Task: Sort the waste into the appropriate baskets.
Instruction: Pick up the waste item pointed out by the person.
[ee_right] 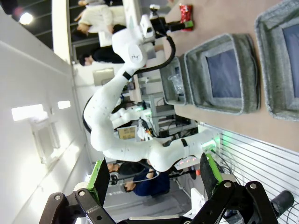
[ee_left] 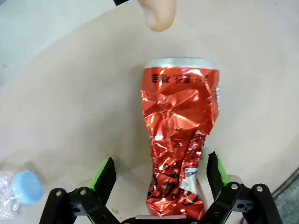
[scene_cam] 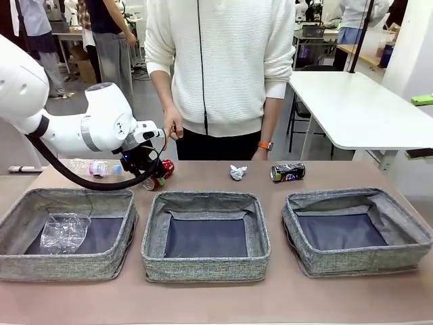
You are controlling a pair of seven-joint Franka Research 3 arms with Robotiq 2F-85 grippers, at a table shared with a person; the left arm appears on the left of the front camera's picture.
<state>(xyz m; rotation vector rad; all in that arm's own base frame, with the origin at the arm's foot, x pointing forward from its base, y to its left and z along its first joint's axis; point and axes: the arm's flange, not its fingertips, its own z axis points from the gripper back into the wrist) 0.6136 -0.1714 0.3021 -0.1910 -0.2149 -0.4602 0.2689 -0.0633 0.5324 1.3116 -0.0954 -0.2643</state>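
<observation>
Well, the brown surface [scene_cam: 203, 301] is flat and bare at its near edge. A person [scene_cam: 223, 61] in a white top stands at its far side, at twelve o'clock. Behind, the room has a grey floor, more people and a white table [scene_cam: 352, 101] at two o'clock.

Three grey baskets sit in a row on the near half. The left basket [scene_cam: 67, 196] is at eight o'clock, the middle basket [scene_cam: 203, 198] at six and the right basket [scene_cam: 352, 195] at four.

Two cans lie on the surface. The red can [scene_cam: 162, 170] is at ten o'clock and the dark can [scene_cam: 287, 172] at one o'clock. One paper wad [scene_cam: 237, 172] lies near the dark can, at twelve o'clock.

Two clear bottles show. The blue-capped bottle [scene_cam: 98, 167] lies at ten o'clock, past the left basket. The squashed clear bottle [scene_cam: 64, 232] lies inside the left basket.

The left hand [scene_cam: 145, 166] is down over the red can. In the left wrist view its green fingers [ee_left: 105, 176] stand one on each side of the can, apart from it, not squeezing. A fingertip [ee_left: 159, 11] of the person is at twelve o'clock, just past the can's top.

The right hand [ee_right: 152, 172] is spread wide with nothing held.
</observation>
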